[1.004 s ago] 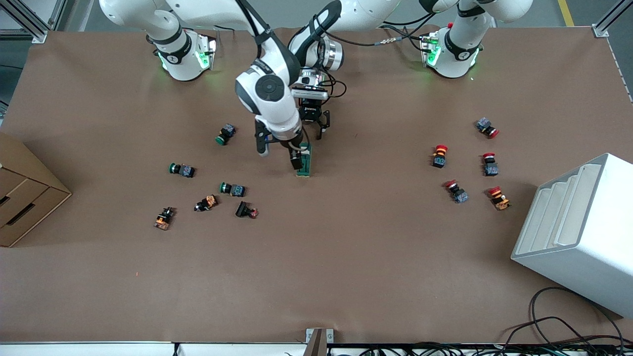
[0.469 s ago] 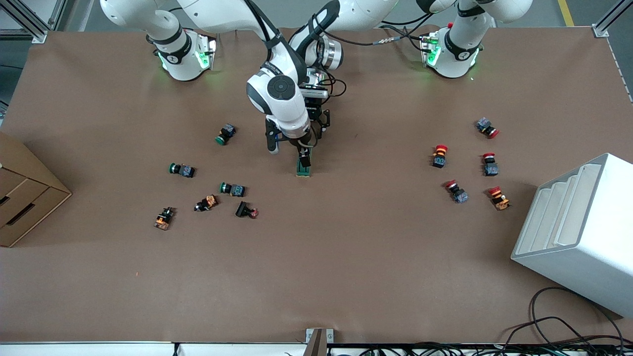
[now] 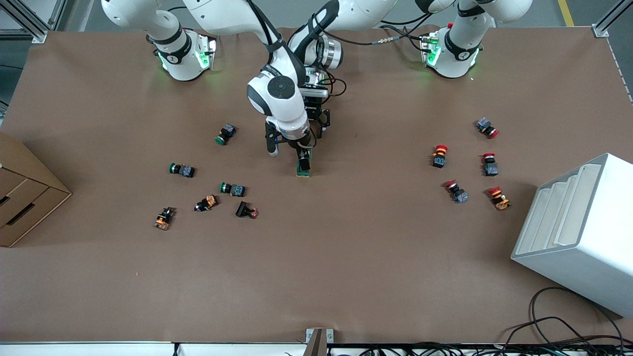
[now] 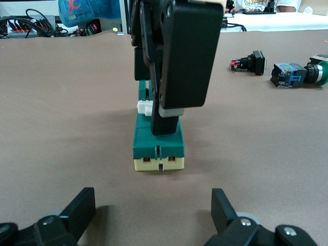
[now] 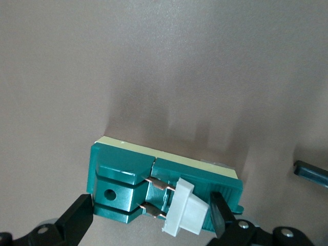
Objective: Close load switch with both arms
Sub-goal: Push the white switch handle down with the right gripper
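The load switch [image 3: 303, 169] lies mid-table, a dark green oblong block with a cream base. It also shows in the left wrist view [image 4: 158, 148] and the right wrist view [image 5: 123, 177]. Its white lever [image 5: 187, 212] stands tilted up with copper blades showing. My right gripper [image 3: 303, 157] is down over the switch, open, its fingers [image 5: 77, 221] spread along the block, one beside the lever. My left gripper [image 3: 316, 129] is low at the switch's end farther from the front camera, open and empty [image 4: 154, 218], a short gap from the block.
Green-capped push buttons [image 3: 225, 134] [image 3: 181, 169] [image 3: 232, 189] and small orange-black parts [image 3: 206, 202] lie toward the right arm's end. Red mushroom buttons [image 3: 439, 155] [image 3: 490, 164] lie toward the left arm's end, by a white rack [image 3: 578, 232]. A cardboard box [image 3: 24, 193] sits at the table's edge.
My right gripper has moved from beside the switch to over it and come down around the lever. The left arm has not moved.
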You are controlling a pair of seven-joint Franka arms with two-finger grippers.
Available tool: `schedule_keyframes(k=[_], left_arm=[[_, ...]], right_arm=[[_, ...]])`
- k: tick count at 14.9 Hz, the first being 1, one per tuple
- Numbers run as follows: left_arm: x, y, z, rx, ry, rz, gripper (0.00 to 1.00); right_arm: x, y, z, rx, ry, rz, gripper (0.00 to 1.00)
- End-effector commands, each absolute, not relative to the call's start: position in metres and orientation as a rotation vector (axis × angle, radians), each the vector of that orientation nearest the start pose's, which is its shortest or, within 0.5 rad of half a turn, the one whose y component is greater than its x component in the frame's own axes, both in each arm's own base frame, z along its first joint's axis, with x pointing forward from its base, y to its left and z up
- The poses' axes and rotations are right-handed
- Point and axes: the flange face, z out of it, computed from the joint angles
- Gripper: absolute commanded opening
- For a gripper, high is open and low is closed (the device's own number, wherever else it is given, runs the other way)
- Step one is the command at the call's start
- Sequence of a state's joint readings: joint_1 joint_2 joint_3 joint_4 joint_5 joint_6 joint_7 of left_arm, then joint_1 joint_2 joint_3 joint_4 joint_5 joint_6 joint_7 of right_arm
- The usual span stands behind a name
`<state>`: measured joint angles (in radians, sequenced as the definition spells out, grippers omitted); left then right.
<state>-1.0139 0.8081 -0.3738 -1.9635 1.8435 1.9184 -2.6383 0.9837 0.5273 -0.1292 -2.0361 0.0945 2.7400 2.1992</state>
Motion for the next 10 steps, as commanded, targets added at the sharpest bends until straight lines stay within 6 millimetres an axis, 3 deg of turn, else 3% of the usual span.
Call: schedule_keyframes(k=[1, 10], left_arm=[[0.151, -0.546, 0.057, -2.746, 0.160, -1.679, 1.00], [0.146, -0.545, 0.055, -2.744, 0.152, -1.694, 1.00]], right_arm=[[0.404, 0.458, 0.196, -2.248, 1.926, -0.071, 1.00], [0.433, 0.455, 0.215, -2.192, 1.917, -0.106, 1.00]])
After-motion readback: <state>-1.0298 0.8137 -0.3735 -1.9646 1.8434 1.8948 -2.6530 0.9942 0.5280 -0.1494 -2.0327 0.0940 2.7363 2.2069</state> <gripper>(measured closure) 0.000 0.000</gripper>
